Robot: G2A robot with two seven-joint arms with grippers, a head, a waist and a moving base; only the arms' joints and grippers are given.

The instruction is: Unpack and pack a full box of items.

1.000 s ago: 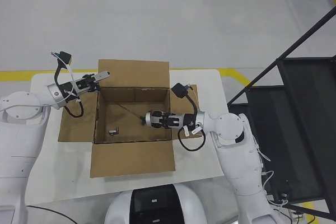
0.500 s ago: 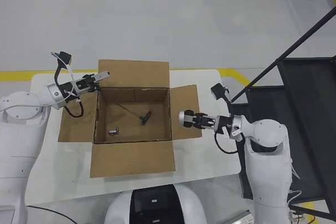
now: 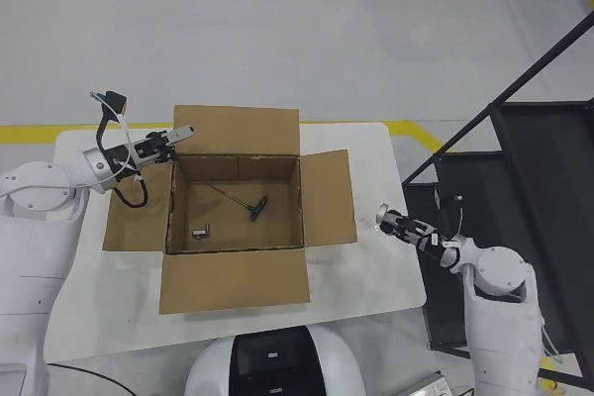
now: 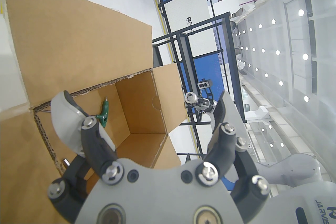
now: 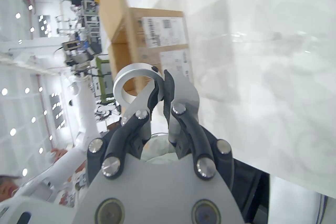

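Right gripper (image 5: pixel 162 86), jaws pinched on the rim of a metal ring (image 5: pixel 117 89), has in the last second withdrawn from inside the cardboard box (image 3: pixel 236 166), crossed its right flap (image 3: pixel 329 198) and now stands over the table (image 3: pixel 376 267) near its right edge, apart from the box. Left gripper (image 3: pixel 183 131), fingers spread and empty, is unchanged at the box's far left corner. Assessment: one item is out and awaits set-down; a green T-handle hex key (image 3: pixel 256 207) and a small metal bracket (image 3: pixel 200 234) remain on the box floor, so unpacking is judged incomplete.
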